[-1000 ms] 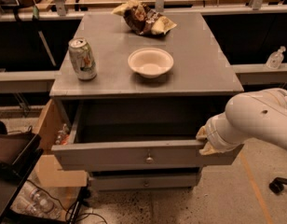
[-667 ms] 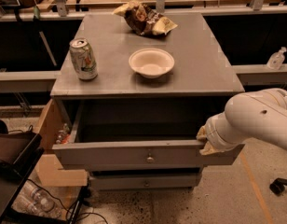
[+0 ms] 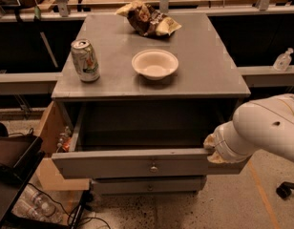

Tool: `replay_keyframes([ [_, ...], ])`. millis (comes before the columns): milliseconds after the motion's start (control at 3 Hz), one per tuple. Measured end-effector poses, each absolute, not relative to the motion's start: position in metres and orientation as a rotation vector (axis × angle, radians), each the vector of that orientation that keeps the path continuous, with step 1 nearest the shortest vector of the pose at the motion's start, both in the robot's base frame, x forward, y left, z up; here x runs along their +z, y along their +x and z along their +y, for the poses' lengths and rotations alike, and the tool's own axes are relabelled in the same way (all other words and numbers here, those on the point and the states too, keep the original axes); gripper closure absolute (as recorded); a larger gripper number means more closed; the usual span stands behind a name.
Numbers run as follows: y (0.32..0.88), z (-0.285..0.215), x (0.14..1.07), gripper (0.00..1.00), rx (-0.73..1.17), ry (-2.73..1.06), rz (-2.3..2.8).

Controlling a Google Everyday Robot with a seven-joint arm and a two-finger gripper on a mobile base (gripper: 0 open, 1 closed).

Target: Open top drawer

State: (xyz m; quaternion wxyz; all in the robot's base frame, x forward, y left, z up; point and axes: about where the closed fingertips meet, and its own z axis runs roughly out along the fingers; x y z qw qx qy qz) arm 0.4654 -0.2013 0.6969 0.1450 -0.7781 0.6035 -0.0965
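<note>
The top drawer (image 3: 137, 162) stands pulled out from the grey cabinet. Its flat grey front panel has a small round metal knob (image 3: 153, 166) at centre. The dark inside of the drawer box shows behind the panel. My gripper (image 3: 213, 149) is at the right end of the drawer front's top edge, at the end of the white arm (image 3: 266, 128). The tan fingers are in view. A lower grey drawer (image 3: 147, 185) with a similar knob sits shut below.
On the cabinet top (image 3: 204, 66) stand a green-and-white soda can (image 3: 85, 60), a white bowl (image 3: 155, 64) and a crumpled chip bag (image 3: 148, 18). A cardboard box (image 3: 49, 128) and a black bin (image 3: 13, 156) are at the left. A small bottle (image 3: 283, 59) stands on the right shelf.
</note>
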Motion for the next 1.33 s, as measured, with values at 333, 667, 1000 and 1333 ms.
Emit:
replay_keyframes([
  [333,0.472,-0.203,0.708,1.0,-0.301,-2.242,1.748],
  [667,0.478,-0.219,0.742,1.0,-0.373,-2.201,1.804],
  [1000,0.489,-0.24,0.771,1.0,-0.424,-2.144,1.835],
  [1333,0.498,-0.255,0.774,1.0,-0.426,-2.101,1.839],
])
